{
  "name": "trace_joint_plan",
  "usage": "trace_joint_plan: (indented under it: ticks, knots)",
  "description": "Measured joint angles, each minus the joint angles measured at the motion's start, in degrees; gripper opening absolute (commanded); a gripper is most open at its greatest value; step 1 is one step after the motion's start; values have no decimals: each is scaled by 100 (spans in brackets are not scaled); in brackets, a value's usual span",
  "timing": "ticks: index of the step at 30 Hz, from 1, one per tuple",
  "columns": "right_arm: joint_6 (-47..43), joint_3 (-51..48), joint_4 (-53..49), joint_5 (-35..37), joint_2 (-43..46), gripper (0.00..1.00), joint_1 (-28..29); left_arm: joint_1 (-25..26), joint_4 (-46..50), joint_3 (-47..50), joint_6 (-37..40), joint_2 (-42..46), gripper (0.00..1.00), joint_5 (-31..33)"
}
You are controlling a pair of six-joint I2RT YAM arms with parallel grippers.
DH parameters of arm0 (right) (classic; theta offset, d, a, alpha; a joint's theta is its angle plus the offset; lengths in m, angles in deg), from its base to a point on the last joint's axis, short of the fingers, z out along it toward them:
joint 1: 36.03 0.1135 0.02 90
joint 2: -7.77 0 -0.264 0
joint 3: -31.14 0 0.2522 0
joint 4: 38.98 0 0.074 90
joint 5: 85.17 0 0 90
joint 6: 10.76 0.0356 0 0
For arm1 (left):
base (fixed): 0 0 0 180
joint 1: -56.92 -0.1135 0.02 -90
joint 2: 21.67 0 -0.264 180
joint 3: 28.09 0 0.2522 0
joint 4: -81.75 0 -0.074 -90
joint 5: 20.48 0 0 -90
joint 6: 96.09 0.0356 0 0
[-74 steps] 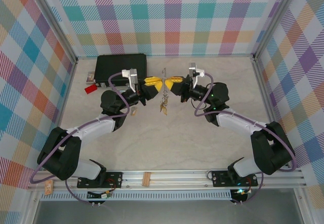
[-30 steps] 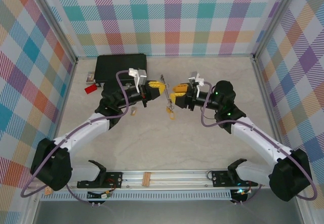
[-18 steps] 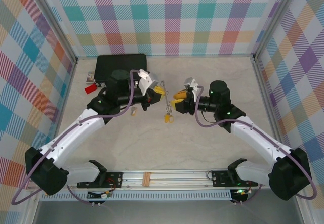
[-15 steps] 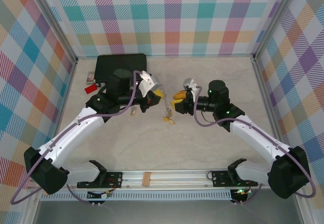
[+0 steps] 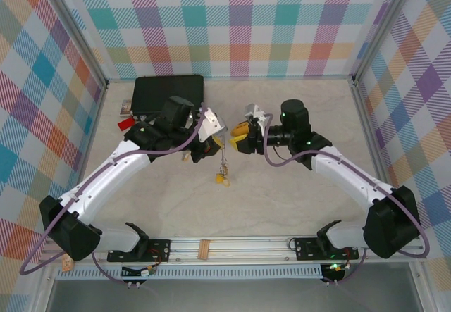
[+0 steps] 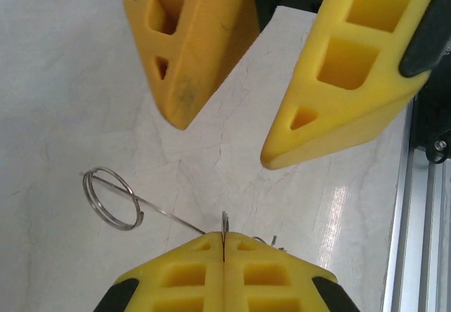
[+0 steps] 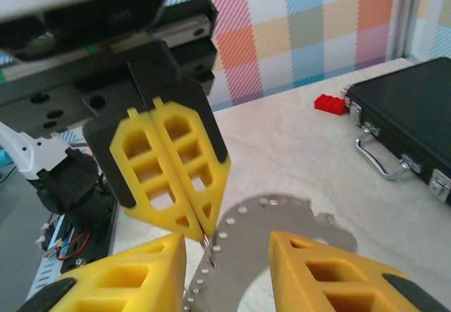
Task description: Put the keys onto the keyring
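The keyring is a thin silver wire loop above the pale table. A straight wire strand runs from it into the tips of the left gripper. The 2 yellow fingers of that gripper are pressed flat together, with the strand and a thin metal edge pinched between them. In the top view the keys sit as a small yellow-and-metal cluster at the lower end of the line that trails from the left gripper toward the near edge. Whether they touch the table cannot be told. The right gripper faces the left one tip to tip, just beside it, with its 2 fingers set narrowly apart and nothing clamped between them. In the right wrist view a flat silver plate with a row of small holes sits at the left fingertips, in the gap between the right fingers. Contact with them cannot be told. Farther off lie a black case with a silver handle and, beside it, a small red toy brick.
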Motion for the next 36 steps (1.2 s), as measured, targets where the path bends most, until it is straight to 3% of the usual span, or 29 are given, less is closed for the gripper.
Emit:
trace_joint_plan:
  ticks: [8,23,29,36]
  knots:
    - [-332,197,-339,-437,-358,37,63,7,-4,-4,44,0,0,4]
    - [-549,153,-514,-581,-592,36,98,9,-4,-63,63,0,0,-109]
    - [-586,155,-573,-579,-621,33,162,9,-4,-68,63,0,0,-173]
    - [-584,155,-540,-581,-621,20,181,17,-2,-68,61,0,0,-195]
